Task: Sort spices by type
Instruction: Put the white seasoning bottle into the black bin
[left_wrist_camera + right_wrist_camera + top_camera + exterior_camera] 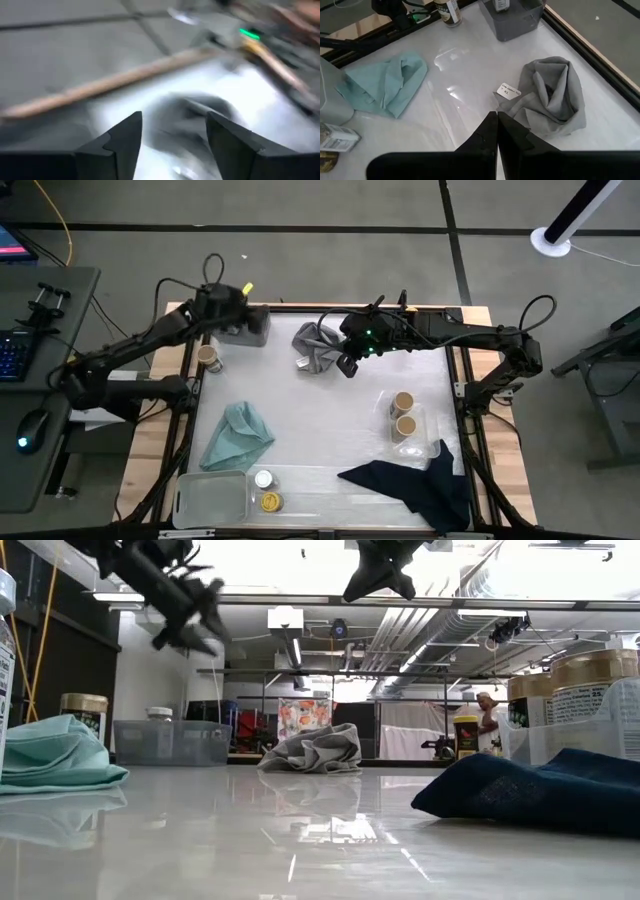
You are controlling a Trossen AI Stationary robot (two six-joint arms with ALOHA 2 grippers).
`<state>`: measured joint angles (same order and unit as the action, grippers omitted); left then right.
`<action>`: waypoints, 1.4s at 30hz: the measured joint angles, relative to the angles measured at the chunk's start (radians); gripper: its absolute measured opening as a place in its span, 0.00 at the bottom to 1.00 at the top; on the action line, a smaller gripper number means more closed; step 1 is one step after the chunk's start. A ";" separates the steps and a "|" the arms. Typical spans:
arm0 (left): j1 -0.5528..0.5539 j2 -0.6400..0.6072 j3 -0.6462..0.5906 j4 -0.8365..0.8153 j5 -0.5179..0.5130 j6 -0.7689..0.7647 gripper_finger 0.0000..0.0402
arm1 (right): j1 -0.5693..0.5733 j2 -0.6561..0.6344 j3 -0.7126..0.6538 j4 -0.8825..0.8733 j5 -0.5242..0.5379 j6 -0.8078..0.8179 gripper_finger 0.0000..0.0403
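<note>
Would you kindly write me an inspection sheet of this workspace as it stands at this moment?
Surface: glossy white table in a wooden frame.
Job's things: two tan-topped jars in the clear tray on the right; one tan-topped jar at the far left; a white-capped jar and a yellow-capped jar beside the near left tray.
Clutter: grey cloth, teal cloth, navy cloth, grey bin.
Grippers: left gripper open, raised near the grey bin; right gripper shut, empty, above the grey cloth.
Cables: black leads looping off both arms; a yellow cable on the floor.
Surroundings: desk with keyboard and mouse to the left; a person far behind.
</note>
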<state>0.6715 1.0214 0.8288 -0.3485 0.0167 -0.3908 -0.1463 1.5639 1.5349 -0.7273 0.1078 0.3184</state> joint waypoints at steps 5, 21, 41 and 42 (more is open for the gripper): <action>-0.298 -0.082 0.000 -0.117 0.053 -0.002 0.22 | -0.001 0.000 0.000 0.000 0.000 -0.068 0.00; -1.210 0.115 0.201 -0.441 0.058 0.065 0.00 | -0.034 0.000 0.000 -0.013 -0.038 -0.213 0.00; -1.268 0.477 0.275 -0.218 0.183 0.428 0.00 | -0.064 0.000 0.000 -0.059 -0.113 -0.295 0.00; -1.268 0.488 0.275 -0.222 0.183 0.428 0.00 | -0.064 0.000 0.000 -0.065 -0.113 -0.299 0.00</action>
<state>-0.5968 1.5091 1.1042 -0.5709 0.1997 0.0376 -0.2100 1.5639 1.5349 -0.7918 -0.0048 0.0191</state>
